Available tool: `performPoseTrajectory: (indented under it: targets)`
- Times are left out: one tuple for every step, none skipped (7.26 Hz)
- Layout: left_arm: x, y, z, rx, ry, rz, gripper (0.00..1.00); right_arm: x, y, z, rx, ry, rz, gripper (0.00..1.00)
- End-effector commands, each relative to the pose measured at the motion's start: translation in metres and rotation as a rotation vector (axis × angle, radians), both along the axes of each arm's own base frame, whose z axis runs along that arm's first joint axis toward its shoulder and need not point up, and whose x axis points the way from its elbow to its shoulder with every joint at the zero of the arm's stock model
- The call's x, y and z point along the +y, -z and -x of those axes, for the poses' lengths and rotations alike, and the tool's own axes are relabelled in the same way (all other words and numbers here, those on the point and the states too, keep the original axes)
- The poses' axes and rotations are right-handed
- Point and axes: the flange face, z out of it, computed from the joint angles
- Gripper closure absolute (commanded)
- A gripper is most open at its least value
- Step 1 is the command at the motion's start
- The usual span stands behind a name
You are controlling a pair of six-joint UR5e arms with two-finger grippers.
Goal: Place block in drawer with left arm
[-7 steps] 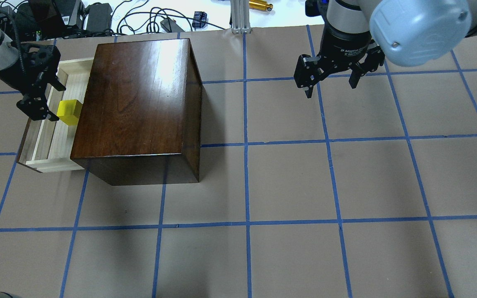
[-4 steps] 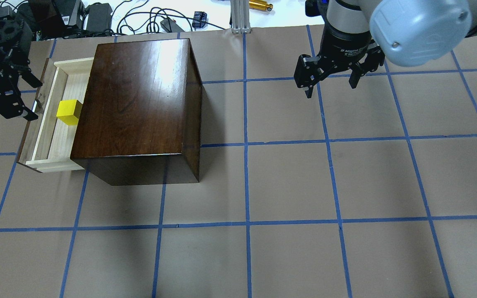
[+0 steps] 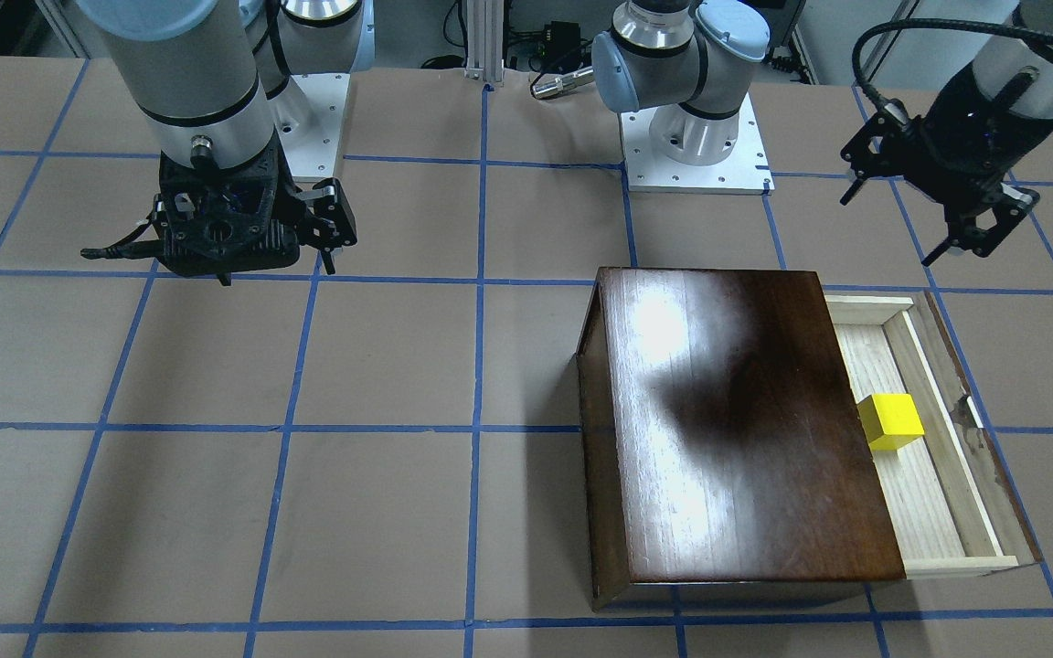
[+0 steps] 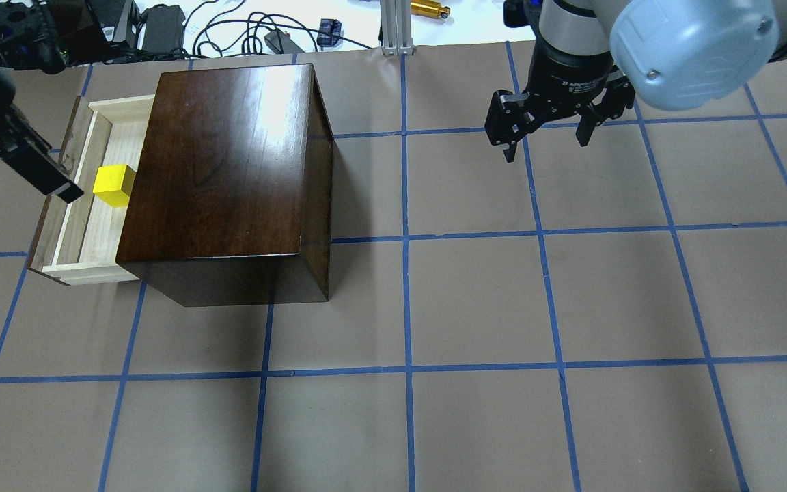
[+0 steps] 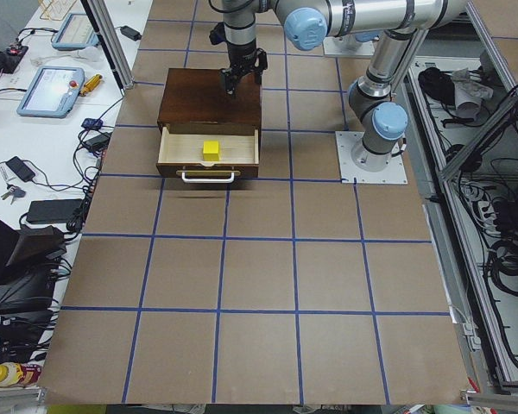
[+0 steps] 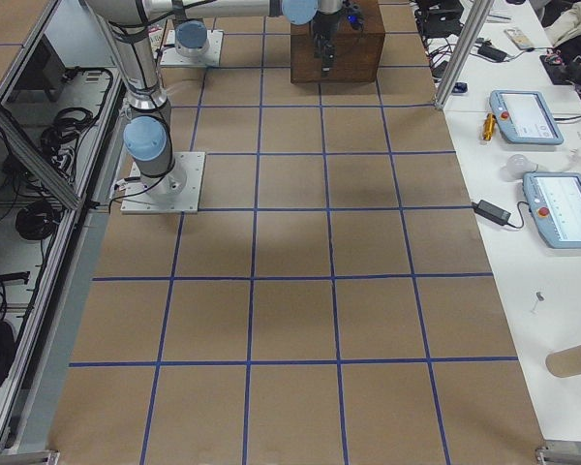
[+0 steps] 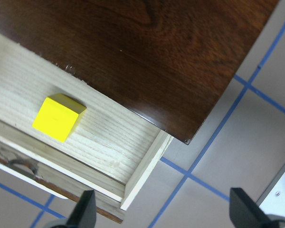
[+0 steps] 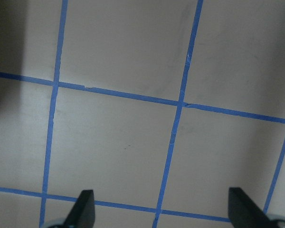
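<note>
The yellow block (image 4: 113, 185) lies on the floor of the open drawer (image 4: 74, 229), close against the dark brown box (image 4: 229, 164). It also shows in the front view (image 3: 890, 421), the left wrist view (image 7: 58, 117) and the exterior left view (image 5: 211, 148). My left gripper (image 4: 59, 126) is open and empty, raised above and outside the drawer's front panel, apart from the block. In the front view it (image 3: 892, 228) hangs beyond the drawer's (image 3: 938, 475) back corner. My right gripper (image 4: 545, 140) is open and empty over bare table to the right.
The box (image 3: 737, 420) fills the table's far left part. Cables, power bricks and a metal post (image 4: 393, 27) lie past the table's far edge. Blue tape lines grid the brown table (image 4: 475, 307). The right wrist view shows only table under the open right gripper (image 8: 161, 211).
My left gripper has drawn away from the block, rising and moving left and back off the drawer. The block stays put in the drawer. The right arm has not moved.
</note>
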Motion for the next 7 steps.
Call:
performPoseTrajectory:
  targets:
    - [-0.006, 0.009, 0.075, -0.060, -0.236, 0.028, 0.00, 0.000, 0.000, 0.000, 0.000, 0.001, 0.000, 0.00]
    - [-0.004, 0.009, 0.090, -0.061, -0.401, 0.037, 0.00, 0.000, 0.000, 0.000, 0.000, 0.001, 0.000, 0.00]
    - [-0.003, 0.009, 0.100, -0.058, -0.584, 0.048, 0.00, 0.000, 0.000, 0.000, 0.000, 0.001, 0.000, 0.00]
    - [0.000, 0.008, 0.106, -0.057, -0.751, 0.055, 0.00, 0.000, 0.000, 0.000, 0.000, -0.001, 0.000, 0.00]
    - [-0.001, 0.004, 0.107, -0.049, -0.828, 0.064, 0.00, 0.000, 0.000, 0.000, 0.000, -0.001, 0.000, 0.00]
    - [-0.004, -0.002, 0.112, 0.024, -0.866, 0.085, 0.00, 0.000, 0.000, 0.000, 0.000, 0.001, 0.000, 0.00]
    - [-0.004, -0.004, 0.111, 0.033, -0.873, 0.093, 0.00, 0.000, 0.000, 0.000, 0.000, 0.001, 0.000, 0.00]
